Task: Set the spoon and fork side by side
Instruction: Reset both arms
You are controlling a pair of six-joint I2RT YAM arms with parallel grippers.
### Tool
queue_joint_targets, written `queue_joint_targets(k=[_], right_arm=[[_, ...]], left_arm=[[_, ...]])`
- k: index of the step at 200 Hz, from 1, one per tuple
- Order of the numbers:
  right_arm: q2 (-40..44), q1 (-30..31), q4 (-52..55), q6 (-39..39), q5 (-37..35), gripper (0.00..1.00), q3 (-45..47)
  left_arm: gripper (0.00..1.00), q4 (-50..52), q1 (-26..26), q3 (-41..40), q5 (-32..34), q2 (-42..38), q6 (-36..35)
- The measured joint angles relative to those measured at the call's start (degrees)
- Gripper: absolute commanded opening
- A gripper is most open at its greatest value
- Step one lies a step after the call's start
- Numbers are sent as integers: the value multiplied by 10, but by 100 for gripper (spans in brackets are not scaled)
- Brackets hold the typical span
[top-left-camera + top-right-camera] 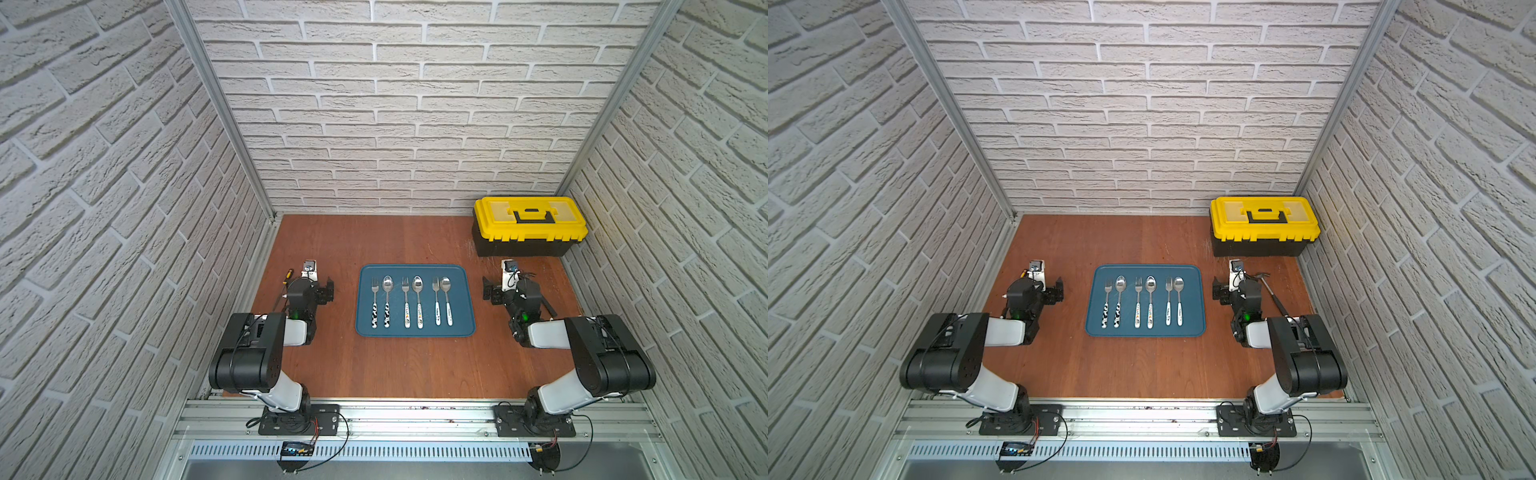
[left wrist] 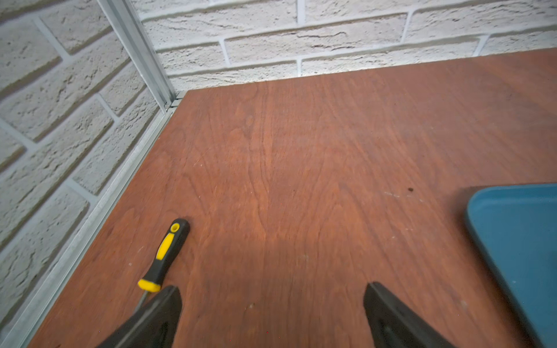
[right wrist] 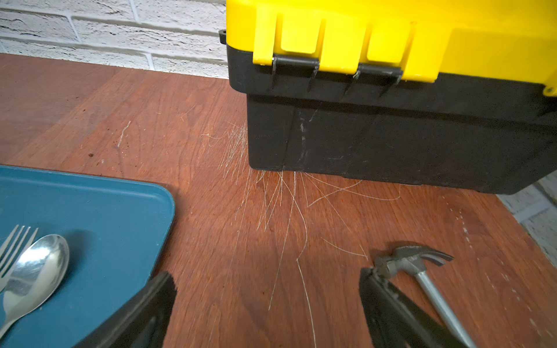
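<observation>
We found the blue tray (image 1: 464,291) lying mid-worktop (image 1: 395,374) between the two arms, and every piece of cutlery was on it, in one row with the handles toward the arm bases. From the left we read: spotted fork (image 1: 375,303), spotted spoon (image 1: 387,301), middle fork (image 1: 406,303), middle spoon (image 1: 418,301), right fork (image 1: 436,301), right spoon (image 1: 446,299). Each fork lay just beside its spoon, roughly parallel, with a wider gap between pairs. Nothing covered them.

The left tool (image 2: 272,286) sat off the tray's left edge, spread wide and gripping nothing; between its fingers (image 2: 391,316) we saw only bare wood. On its outer side a screwdriver (image 2: 164,256) lay on the worktop near the side wall, its shaft running under one finger in the wrist view.

The right tool (image 3: 267,273) sat off the tray's right edge, spread wide too, and empty. A hammer (image 3: 416,262) lay on its outer side with the head right at one fingertip; we could not tell whether they touched.

In the far right corner a yellow-and-black toolbox (image 1: 528,226) sat shut against the back wall, apart from the tray, with pale scratches on the wood in front of it. Neither tool reached over the tray.
</observation>
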State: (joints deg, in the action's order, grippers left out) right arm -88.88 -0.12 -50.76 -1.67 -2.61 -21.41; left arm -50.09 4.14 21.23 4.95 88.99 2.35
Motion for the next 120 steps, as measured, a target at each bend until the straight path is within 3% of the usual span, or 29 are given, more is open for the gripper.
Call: queue_joint_targets(k=[120], right_arm=[[0,0,0,0,-1,99,0]], left_arm=[[98,9,-2,2,-13,0,-10]])
